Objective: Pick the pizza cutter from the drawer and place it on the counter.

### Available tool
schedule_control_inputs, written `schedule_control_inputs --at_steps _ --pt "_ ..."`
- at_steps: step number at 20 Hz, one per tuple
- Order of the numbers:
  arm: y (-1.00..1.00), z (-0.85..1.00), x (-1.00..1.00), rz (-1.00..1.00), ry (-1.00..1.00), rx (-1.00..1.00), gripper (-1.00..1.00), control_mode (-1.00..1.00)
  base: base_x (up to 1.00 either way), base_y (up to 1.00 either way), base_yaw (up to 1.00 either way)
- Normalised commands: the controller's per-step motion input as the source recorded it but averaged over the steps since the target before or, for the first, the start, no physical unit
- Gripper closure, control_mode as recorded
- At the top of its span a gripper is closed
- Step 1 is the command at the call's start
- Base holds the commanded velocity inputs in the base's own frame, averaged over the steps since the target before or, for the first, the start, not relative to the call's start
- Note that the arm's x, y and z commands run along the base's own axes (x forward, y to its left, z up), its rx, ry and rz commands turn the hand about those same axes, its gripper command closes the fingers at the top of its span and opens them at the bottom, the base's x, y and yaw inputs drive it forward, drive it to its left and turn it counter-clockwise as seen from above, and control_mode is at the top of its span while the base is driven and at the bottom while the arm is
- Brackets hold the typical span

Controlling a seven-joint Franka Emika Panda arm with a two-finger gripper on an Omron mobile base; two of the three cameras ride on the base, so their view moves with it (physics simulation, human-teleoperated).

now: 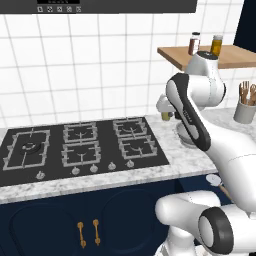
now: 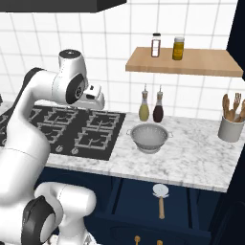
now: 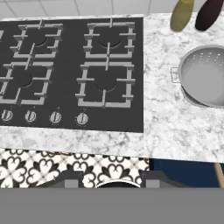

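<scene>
wooden-handled pizza cutter (image 2: 161, 197) lies in open drawer (image 2: 143, 201), lower centre; claw (image 2: 98, 97) is open.

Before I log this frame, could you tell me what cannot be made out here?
- Pizza cutter: in the left base view the arm covers the end of its handle; in the hand view only a handle tip shows at the edge.
- Drawer interior: the counter overhang hides its back.
</scene>
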Motion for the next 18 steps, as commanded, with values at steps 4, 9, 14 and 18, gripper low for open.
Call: schedule_control_inputs --at_steps 4,9,14,18 --pt "-0.09 -0.07 -0.15 -0.01 -0.01 0.00 -1.00 -1.00 0.00 0.00 0.00" --pt "0.08 0.00 0.00 0.00 0.00 -0.01 -1.00 -1.00 0.00 0.00 0.00" --pt "0.52 0.00 -0.03 0.00 -0.02 -0.07 -1.00 -1.00 0.00 0.00 0.00" --pt "0.32 0.00 -0.21 0.00 -0.04 -0.04 -1.00 -1.00 0.00 0.00 0.00"
